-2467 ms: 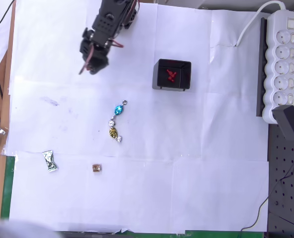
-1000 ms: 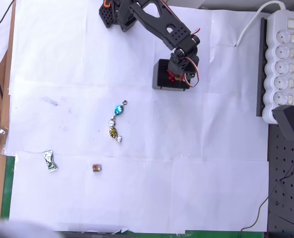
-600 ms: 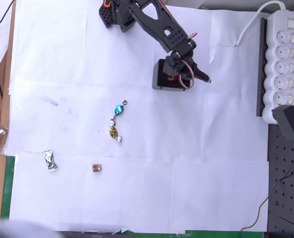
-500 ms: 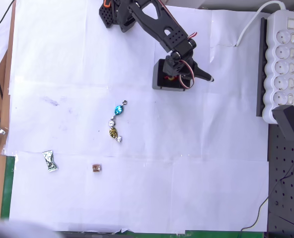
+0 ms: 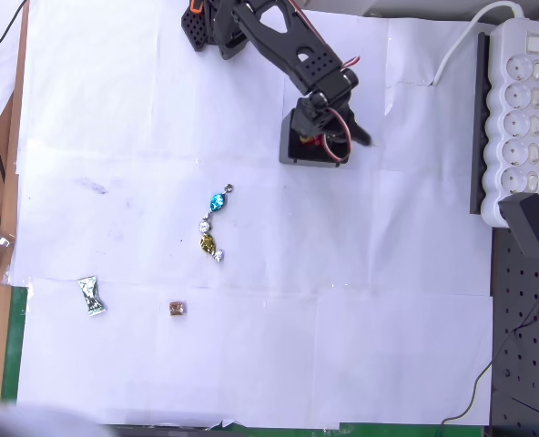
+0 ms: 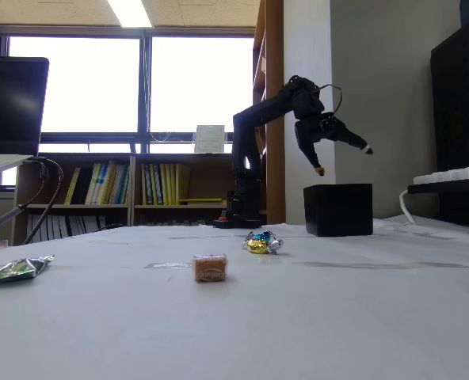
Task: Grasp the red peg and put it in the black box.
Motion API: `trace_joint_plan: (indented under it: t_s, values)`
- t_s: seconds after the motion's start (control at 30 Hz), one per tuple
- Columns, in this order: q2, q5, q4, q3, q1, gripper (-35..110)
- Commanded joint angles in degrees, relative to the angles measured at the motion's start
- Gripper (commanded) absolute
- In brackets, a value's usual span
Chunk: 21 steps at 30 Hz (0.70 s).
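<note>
Black box (image 6: 338,210) beneath spread claw (image 6: 341,157).

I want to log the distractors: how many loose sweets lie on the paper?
4: a blue candy and a gold candy close together mid-paper, a green-wrapped candy lower left, and a brown square sweet right of it.

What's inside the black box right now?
In the overhead view, red pegs show on the dark floor of the black box. The open gripper and arm cover most of the inside, so no count is possible. In the fixed view its walls hide the contents.
</note>
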<state>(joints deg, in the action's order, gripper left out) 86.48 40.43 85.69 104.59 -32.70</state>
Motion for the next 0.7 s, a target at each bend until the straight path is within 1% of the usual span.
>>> trace_joint_plan:
  t_s: [0.0, 0.2, 0.3, 0.5, 0.67]
  values:
    - [-5.98, 1.58, 1.67, 6.15, 3.25, 0]
    - [-14.59, 8.26, 2.2, 4.22, 12.3, 0]
    - [-20.74, 12.39, 0.09, -1.49, 18.63, 0]
    - [-35.07, 20.65, -12.83, -26.98, 30.15, 0]
    - [-46.76, 28.21, -18.72, -50.45, 36.56, 0]
